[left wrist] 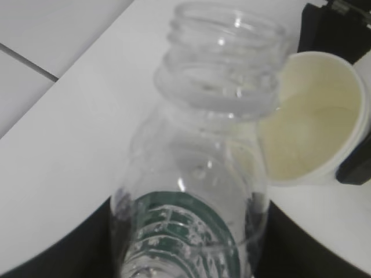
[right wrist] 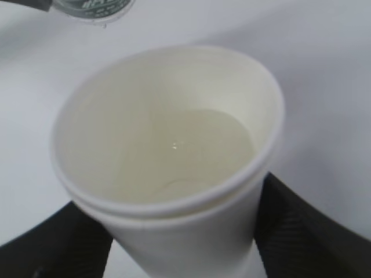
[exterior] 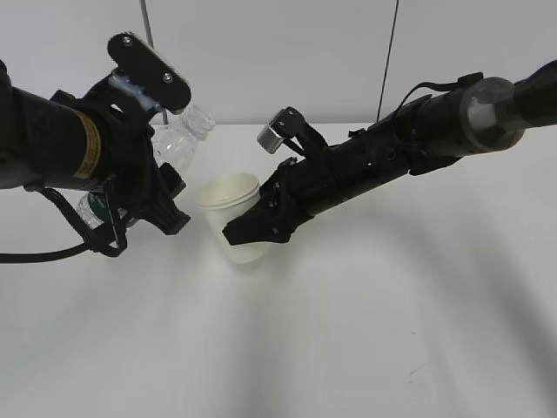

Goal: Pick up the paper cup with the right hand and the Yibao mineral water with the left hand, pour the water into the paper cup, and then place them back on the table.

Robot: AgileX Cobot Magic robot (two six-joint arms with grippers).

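My left gripper [exterior: 157,144] is shut on the Yibao mineral water [exterior: 178,144], a clear capless bottle with a green label. It holds the bottle tilted above the table [exterior: 392,305], neck up and to the right, just left of the paper cup [exterior: 231,209]. My right gripper [exterior: 239,228] is shut on the cup's wall. The cup is tilted toward the bottle, low over the table; I cannot tell whether it touches. In the left wrist view the bottle [left wrist: 197,174] fills the gripper [left wrist: 188,243], with the cup [left wrist: 313,127] beside its neck. In the right wrist view the cup [right wrist: 168,145] holds water within the gripper [right wrist: 182,237].
The bottle's label end [right wrist: 93,8] shows at the top left of the right wrist view. Two thin vertical poles [exterior: 146,22] stand behind the table's far edge. A tiny dark scuff [exterior: 416,370] marks the table at the front right.
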